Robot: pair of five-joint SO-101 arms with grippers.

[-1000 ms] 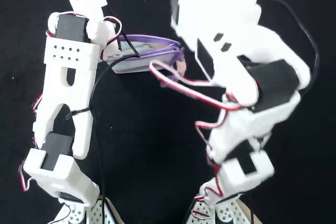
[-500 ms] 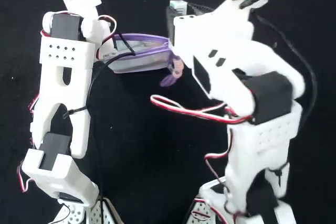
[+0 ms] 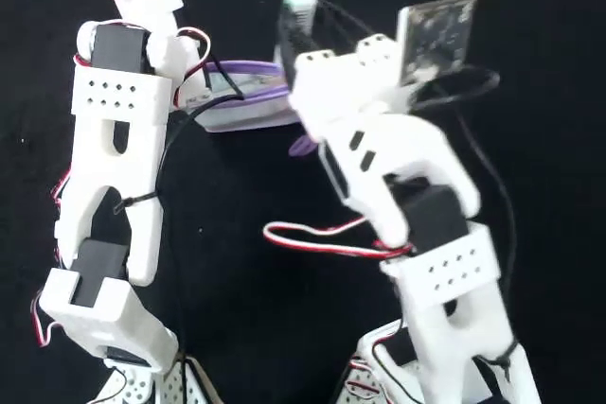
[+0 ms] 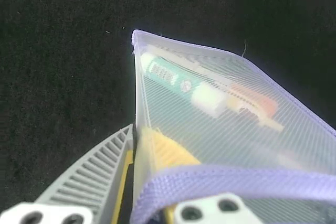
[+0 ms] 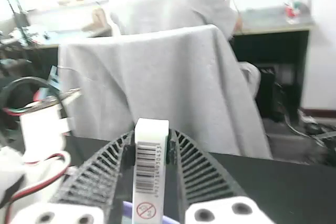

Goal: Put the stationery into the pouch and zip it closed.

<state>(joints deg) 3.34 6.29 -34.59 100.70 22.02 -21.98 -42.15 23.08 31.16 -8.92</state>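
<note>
Overhead first. Black table [image 3: 237, 272]. The left arm runs up the left side of the frame, and the left gripper [image 3: 201, 94] at upper left is clamped on one end of the pouch [image 3: 248, 113]. The pouch lies at upper centre: clear mesh with purple trim. A purple zip tag [image 3: 302, 146] hangs just below its right end. The right arm rises from lower right toward upper centre. The right gripper [image 3: 296, 27] sits above the pouch's right end, with a white stick [image 3: 299, 8] poking up from between its fingers.

Left wrist view. The pouch [image 4: 226, 129] fills the right and lower frame, tapering to a corner at upper centre. The left gripper [image 4: 135, 136] pinches the purple-edged end, and one grey ribbed finger [image 4: 89, 179] lies flat against the mesh at lower left. Seen through the mesh are a green-and-white tube [image 4: 168, 73], a white block [image 4: 209, 99] touching it, and an orange-pink piece [image 4: 254, 103] beside that. A yellow shape [image 4: 165, 153] sits next to the finger; I cannot tell whether it is inside the pouch or behind it. The table [image 4: 63, 51] lies dark beyond.

Right wrist view. The right gripper [image 5: 151, 140] is at lower centre, its dark ribbed fingers [image 5: 100, 174] set narrow and gripping the white stick [image 5: 151, 166] upright from both sides. The stick has a barcode label facing the camera. A grey cloth [image 5: 173, 77] is draped behind it, mid-frame.
</note>
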